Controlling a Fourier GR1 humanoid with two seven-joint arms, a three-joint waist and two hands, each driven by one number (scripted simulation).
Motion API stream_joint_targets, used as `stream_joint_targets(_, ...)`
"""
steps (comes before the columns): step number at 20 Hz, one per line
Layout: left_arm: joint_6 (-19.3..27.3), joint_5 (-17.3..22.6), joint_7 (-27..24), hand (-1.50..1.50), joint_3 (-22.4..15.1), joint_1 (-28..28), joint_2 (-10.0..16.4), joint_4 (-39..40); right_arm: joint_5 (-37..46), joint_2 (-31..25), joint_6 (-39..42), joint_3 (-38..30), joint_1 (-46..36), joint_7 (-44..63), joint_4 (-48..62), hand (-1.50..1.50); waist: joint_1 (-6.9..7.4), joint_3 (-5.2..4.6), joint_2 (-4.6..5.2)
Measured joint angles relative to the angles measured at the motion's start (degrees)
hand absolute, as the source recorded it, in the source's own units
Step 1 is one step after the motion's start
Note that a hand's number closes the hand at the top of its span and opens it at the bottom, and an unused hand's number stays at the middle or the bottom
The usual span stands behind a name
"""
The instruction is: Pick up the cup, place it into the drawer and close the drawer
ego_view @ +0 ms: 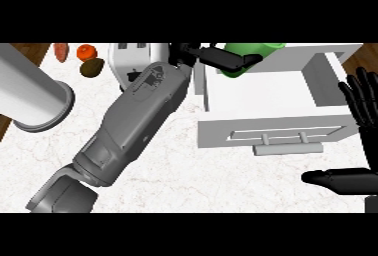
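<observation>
- The left hand [215, 56] is reached across the surface [184, 170] to the far left corner of the open drawer [258, 95]; its fingers [238, 61] are curled round the green cup [257, 49], which they partly hide
- The cup sits at the drawer's rear edge, over that back corner rather than over the middle of the cavity; whether it touches the wall or the drawer's floor cannot be told
- The move ahead likely turns on this: the bare drawer floor lies just towards the robot and to the right of the cup, so a short shift that way and downward should seat it inside
- The right hand [360, 102] rests open at the view's right edge, fingers straight and up; it is the nearer one to the drawer's handle [288, 142], so it seems better placed to push the front shut
</observation>
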Motion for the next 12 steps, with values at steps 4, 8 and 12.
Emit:
stream_joint_targets(4,1.9,2.8,-0.2,1.50,-3.7,-1.4,0.0,3.2,0.4,0.4,0.5,0.7,1.1,-0.7,-0.6,-1.50,-0.70,0.02,0.13)
stream_joint_targets(8,4.0,4.4,1.3,1.50,-9.9,-1.2,0.0,4.7,0.9,0.6,0.4,1.1,0.5,-1.3,0.3,-1.50,-1.21,0.03,0.22)
stream_joint_targets(12,4.7,6.0,2.4,-1.50,-14.6,-1.4,0.0,6.4,1.1,0.8,0.4,1.6,-0.4,-1.2,0.8,-1.50,-1.92,0.04,0.45)
